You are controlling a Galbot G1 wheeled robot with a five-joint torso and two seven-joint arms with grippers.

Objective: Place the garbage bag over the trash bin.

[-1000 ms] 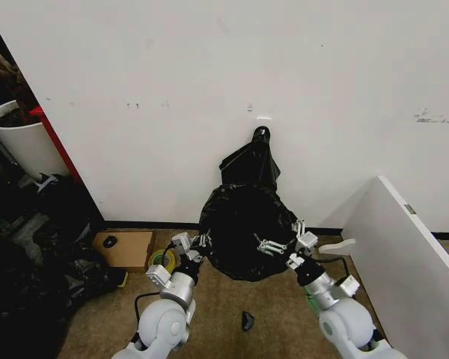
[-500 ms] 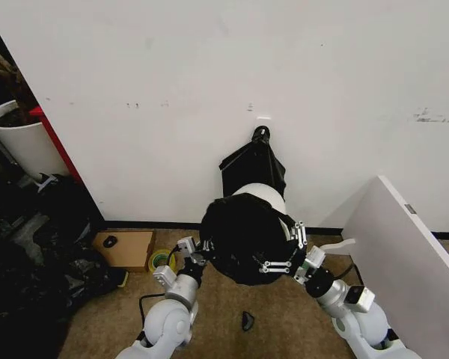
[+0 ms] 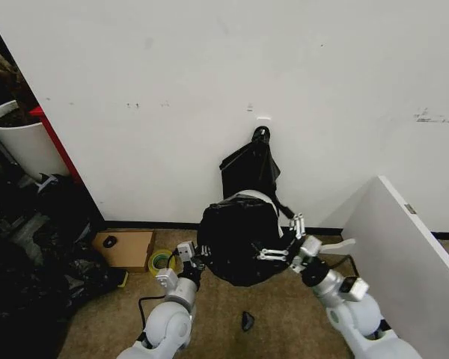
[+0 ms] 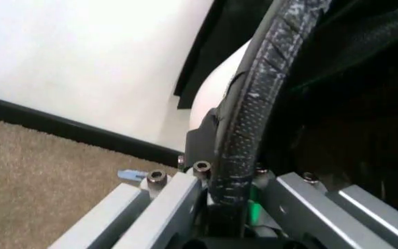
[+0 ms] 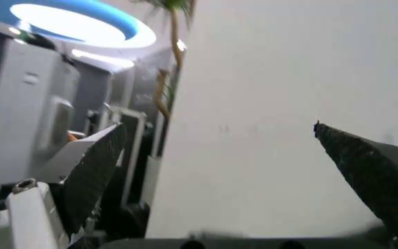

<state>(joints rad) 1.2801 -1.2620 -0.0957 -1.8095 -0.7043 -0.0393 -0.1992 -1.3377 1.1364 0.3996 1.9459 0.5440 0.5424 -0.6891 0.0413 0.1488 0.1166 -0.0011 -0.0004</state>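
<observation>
— What's the setting?

— A bare white wall (image 3: 232, 67) rising off a brown carpeted floor (image 3: 232, 307), with a black baseboard along the join. A white plant pot (image 3: 19, 142) stands far off on the robot's left, a white panel (image 3: 404, 247) leans on its right, and a cardboard box (image 3: 123, 249) and a roll of tape (image 3: 162, 260) lie on the floor near the left arm.

— And the bin?

— The bin (image 3: 251, 199) sits against the wall between the two arms. The bag (image 3: 236, 239) covers nearly all of it; only a strip of cream rim peeks out at the top. A second black bundle (image 3: 248, 166) hangs on the wall just above.

— What are the arms doing?

— The left gripper (image 3: 197, 262) is at the bag's left edge, its fingers (image 4: 244, 119) closed on the plastic, as the left wrist view shows, with the bin's pale side right behind. The right gripper (image 3: 284, 243) is at the bag's right edge. Its fingers (image 5: 91, 171) are spread wide, with bare wall between them in the right wrist view and nothing held.
</observation>
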